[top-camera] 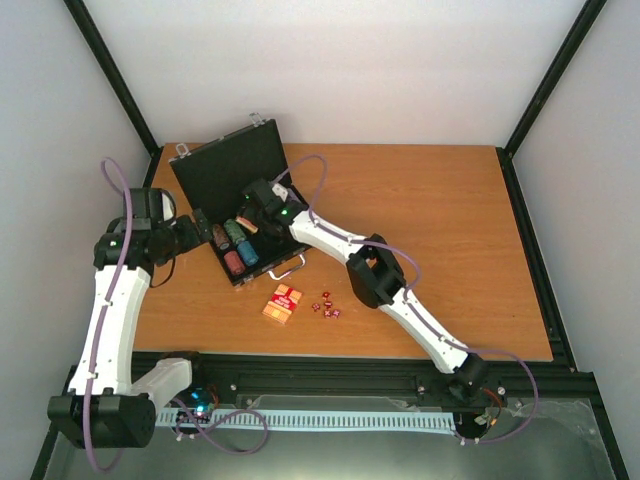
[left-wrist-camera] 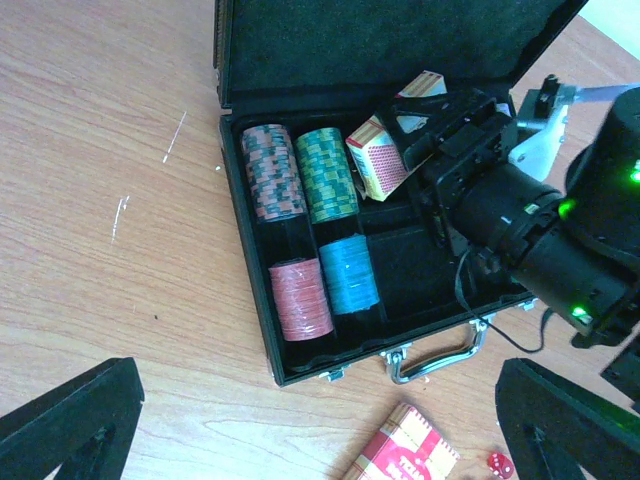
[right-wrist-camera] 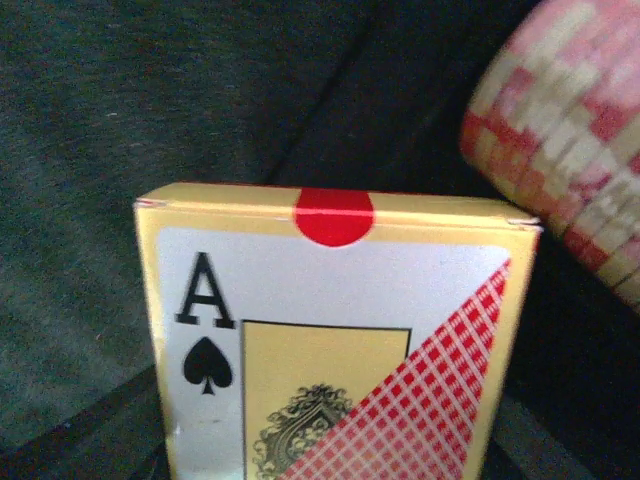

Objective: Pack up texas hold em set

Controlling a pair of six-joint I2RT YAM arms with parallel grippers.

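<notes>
Wooden table [top-camera: 450,250] carries the open black briefcase [top-camera: 230,175] at its far left, lid propped up. Chip stacks [left-wrist-camera: 300,170] fill its left slots. The right gripper [left-wrist-camera: 430,130] is letting go of a red-and-gold card box [left-wrist-camera: 378,155] over the far right compartment, just beside the green chips, probably to seat it there. Its long axis is tilted, one end dipping toward the case floor, the ace-of-spades face toward the wrist camera. The left gripper [top-camera: 197,233] hovers at the case's left, fingers wide apart. A second card box [top-camera: 283,303] and dice [top-camera: 325,307] lie near the handle.
</notes>
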